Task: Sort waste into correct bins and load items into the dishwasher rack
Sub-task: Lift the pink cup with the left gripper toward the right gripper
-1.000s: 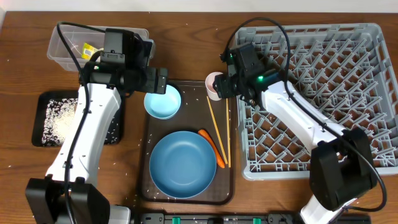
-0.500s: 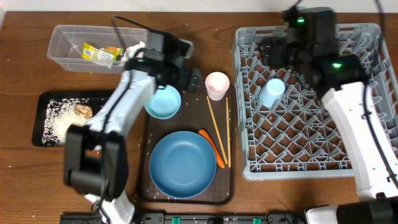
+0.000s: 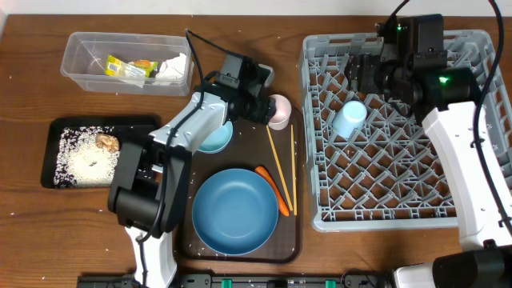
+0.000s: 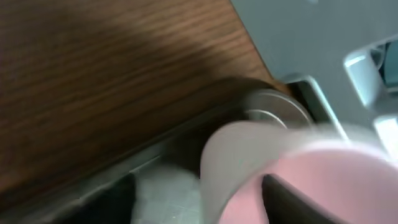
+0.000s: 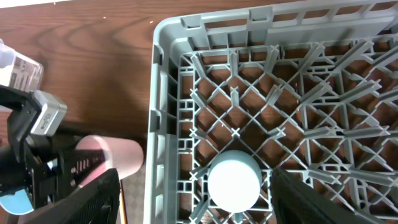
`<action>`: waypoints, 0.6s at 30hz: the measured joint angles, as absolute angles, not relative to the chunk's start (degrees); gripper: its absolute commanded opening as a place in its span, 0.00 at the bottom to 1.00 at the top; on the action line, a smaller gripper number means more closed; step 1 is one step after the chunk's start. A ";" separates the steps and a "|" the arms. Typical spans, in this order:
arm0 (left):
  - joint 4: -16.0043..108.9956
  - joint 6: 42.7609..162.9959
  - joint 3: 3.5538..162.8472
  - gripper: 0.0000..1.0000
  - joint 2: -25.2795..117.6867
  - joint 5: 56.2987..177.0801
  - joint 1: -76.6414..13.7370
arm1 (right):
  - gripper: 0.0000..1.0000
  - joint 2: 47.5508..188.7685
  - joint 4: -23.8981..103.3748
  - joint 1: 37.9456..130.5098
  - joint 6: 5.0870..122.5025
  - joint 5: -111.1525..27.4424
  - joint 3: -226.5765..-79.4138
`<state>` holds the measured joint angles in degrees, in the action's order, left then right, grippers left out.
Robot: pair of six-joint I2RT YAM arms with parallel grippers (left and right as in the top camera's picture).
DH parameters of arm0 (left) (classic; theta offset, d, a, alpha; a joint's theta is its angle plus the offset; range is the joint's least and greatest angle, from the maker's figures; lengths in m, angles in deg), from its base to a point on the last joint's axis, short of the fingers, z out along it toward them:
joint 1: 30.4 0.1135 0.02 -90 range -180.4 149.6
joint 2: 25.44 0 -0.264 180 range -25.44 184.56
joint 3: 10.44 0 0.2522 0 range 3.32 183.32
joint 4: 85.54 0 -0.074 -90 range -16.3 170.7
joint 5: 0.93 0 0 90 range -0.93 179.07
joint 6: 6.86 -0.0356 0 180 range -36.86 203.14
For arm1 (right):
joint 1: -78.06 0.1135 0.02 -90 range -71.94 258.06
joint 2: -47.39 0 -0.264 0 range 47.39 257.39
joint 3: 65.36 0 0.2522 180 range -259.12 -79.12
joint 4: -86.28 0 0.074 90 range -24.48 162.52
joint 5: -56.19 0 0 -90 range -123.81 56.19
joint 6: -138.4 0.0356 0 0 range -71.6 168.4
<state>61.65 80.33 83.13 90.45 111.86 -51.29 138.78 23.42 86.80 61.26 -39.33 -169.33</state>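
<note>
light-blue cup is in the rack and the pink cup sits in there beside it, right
No. The light-blue cup is in the rack, but the pink cup is outside it, at the corner of the brown tray, as the overhead view shows.

**Dishes and waste, partly sorted**

A light-blue cup [image 3: 350, 119] is seen upside down in the grey dishwasher rack [image 3: 384, 222]. A pale pink cup [image 3: 279, 110] stands upright just left of the rack. Nearby are found a small light-blue bowl [image 3: 214, 138], a large blue plate [image 3: 234, 211], an orange carrot [image 3: 274, 190] and two chopsticks [image 3: 282, 168]. A yellow-green wrapper [image 3: 124, 67] and white tissue [image 3: 170, 68] lie in the clear tub [image 3: 80, 68]. White rice [image 3: 84, 164] and a brown lump [image 3: 106, 142] lie in the black tray [image 3: 60, 124].
</note>
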 measured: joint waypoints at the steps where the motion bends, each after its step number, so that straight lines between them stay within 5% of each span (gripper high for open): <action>1: 61.70 80.40 83.13 0.27 90.45 111.88 -51.29 | 0.70 138.78 23.42 86.80 61.26 -39.33 -169.33; 4: 61.81 81.10 83.13 0.06 90.43 111.92 -51.29 | 0.70 138.78 23.40 86.80 61.26 -39.33 -169.33; 18: 59.90 85.53 83.11 0.06 87.59 120.75 -50.19 | 0.69 138.78 22.66 86.80 60.95 -39.42 -168.83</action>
<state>59.90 85.53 83.11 87.59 120.75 -50.19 138.78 22.66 86.80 60.95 -39.42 -168.83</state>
